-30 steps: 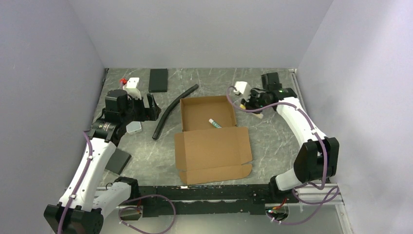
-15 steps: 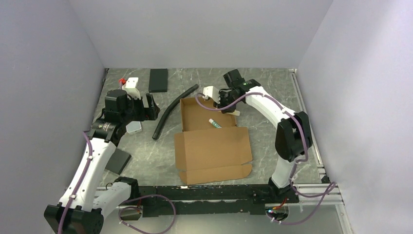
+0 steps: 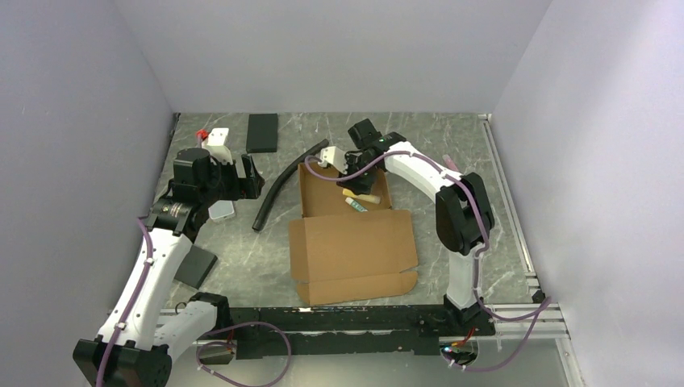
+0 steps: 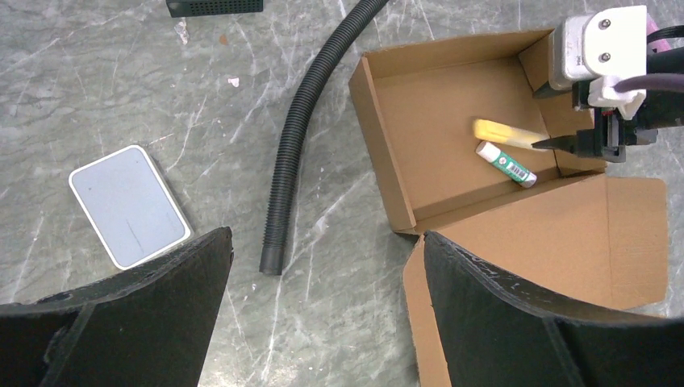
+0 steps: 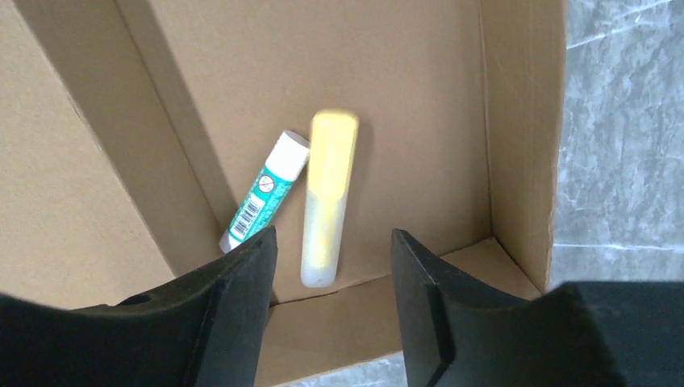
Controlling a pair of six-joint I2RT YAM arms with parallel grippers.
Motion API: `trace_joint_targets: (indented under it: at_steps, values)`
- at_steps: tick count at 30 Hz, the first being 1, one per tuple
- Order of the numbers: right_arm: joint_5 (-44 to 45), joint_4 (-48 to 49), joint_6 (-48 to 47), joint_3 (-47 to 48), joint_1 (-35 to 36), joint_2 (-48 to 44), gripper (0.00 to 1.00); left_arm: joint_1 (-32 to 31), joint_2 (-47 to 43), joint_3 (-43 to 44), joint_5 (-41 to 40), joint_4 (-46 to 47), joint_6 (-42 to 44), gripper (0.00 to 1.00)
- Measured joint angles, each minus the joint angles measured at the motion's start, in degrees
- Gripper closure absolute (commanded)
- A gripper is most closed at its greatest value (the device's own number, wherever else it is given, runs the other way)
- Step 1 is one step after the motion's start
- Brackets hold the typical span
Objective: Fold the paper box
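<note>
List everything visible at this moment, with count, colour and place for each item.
paper box: one, brown, mid-table, tray open, lid flat toward the near edge
glue stick: one, white with teal label, lying in the box tray
yellow stick: one, pale yellow, blurred, in the tray beside the glue stick
hose: one, black, ribbed, on the table left of the box
flat block: one, black, far edge of the table
flat pad: one, pale grey-blue, left of the hose
dark sheet: one, dark grey, near left
table: grey marbled
left gripper: black, open, above the table left of the box
right gripper: black, open, over the tray
</note>
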Motion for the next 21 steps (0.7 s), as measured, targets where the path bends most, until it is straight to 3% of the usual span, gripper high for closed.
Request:
trace_joint_targets:
  at_steps: [7,12,15,21]
  values:
    - [-0.6,0.0,2.5,-0.2,0.5,-1.7,0.31,0.1,-0.5,0.0,0.0,0.0,0.0,0.07]
    - [-4.1,-0.2,2.5,-4.0,-2.4,-9.9,0.30,0.3,-1.0,0.0,0.0,0.0,0.0,0.07]
    - [-7.9,0.0,3.0,-5.6,-7.4,-13.7,0.30,0.5,-1.0,0.0,0.0,0.0,0.0,0.07]
    - [-13.0,4.3,6.2,-11.5,-24.0,-16.0,0.29,0.6,-1.0,0.0,0.0,0.0,0.0,0.07]
